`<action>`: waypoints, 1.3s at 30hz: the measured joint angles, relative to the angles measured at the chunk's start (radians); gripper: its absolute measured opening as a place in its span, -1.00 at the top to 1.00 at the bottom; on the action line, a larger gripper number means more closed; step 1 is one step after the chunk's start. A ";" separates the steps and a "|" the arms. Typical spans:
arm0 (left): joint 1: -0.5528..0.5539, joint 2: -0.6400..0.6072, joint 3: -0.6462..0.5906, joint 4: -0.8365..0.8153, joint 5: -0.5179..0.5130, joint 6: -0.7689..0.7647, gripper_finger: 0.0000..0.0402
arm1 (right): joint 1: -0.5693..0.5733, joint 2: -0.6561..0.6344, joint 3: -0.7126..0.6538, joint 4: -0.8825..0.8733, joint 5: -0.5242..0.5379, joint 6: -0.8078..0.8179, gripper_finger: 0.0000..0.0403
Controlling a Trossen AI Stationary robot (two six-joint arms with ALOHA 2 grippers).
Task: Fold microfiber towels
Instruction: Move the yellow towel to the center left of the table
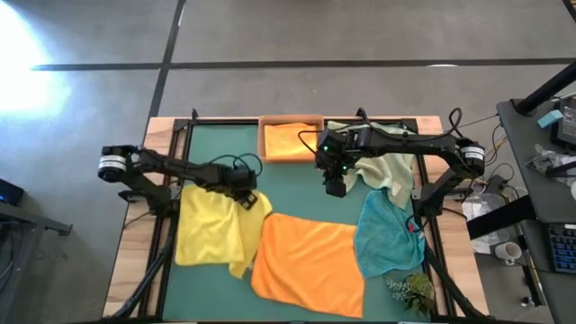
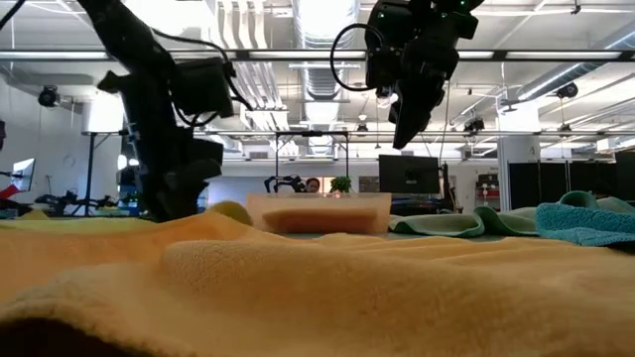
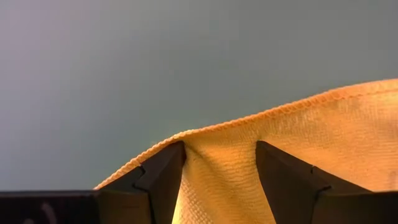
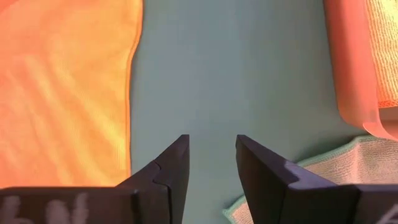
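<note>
A yellow towel [image 1: 214,229] lies spread on the dark green mat [image 1: 297,184] at the left. My left gripper [image 1: 245,196] is low over its far right corner, open, with the hemmed edge [image 3: 217,124] between the fingers. A large orange towel [image 1: 310,261] lies flat in the near middle. A teal towel [image 1: 387,236] and a pale green towel [image 1: 394,166] lie crumpled at the right. A second orange towel [image 1: 290,141] lies in the tray. My right gripper [image 1: 335,187] hangs open and empty above the bare mat [image 4: 205,74], raised high in the low view [image 2: 405,124]. My left gripper touches the yellow towel at its far right corner, with one finger [image 3: 163,171] on each side of a hump of cloth [image 3: 219,158] at the hem. The fingers come from above, slanting down. The jaws stand apart, so the cloth is not pinched. The towel lies on the mat.
The small orange plastic tray [image 1: 263,135] stands at the mat's far edge, in the middle. A small green plant [image 1: 409,290] sits at the near right corner. A scrap of pink [image 1: 415,227] shows by the teal towel. Black frame rails run along both sides of the table.
</note>
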 joint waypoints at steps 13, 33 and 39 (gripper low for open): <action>0.252 0.005 0.068 0.009 -0.170 -0.080 0.06 | 0.039 0.000 -0.032 0.001 -0.007 0.043 0.42; 0.084 -0.359 0.120 -0.109 0.084 0.206 0.06 | 0.334 0.001 -0.245 0.548 0.004 0.659 0.55; -0.033 -0.443 0.082 -0.105 0.082 0.127 0.06 | 0.418 0.002 -0.331 0.739 0.101 0.867 0.55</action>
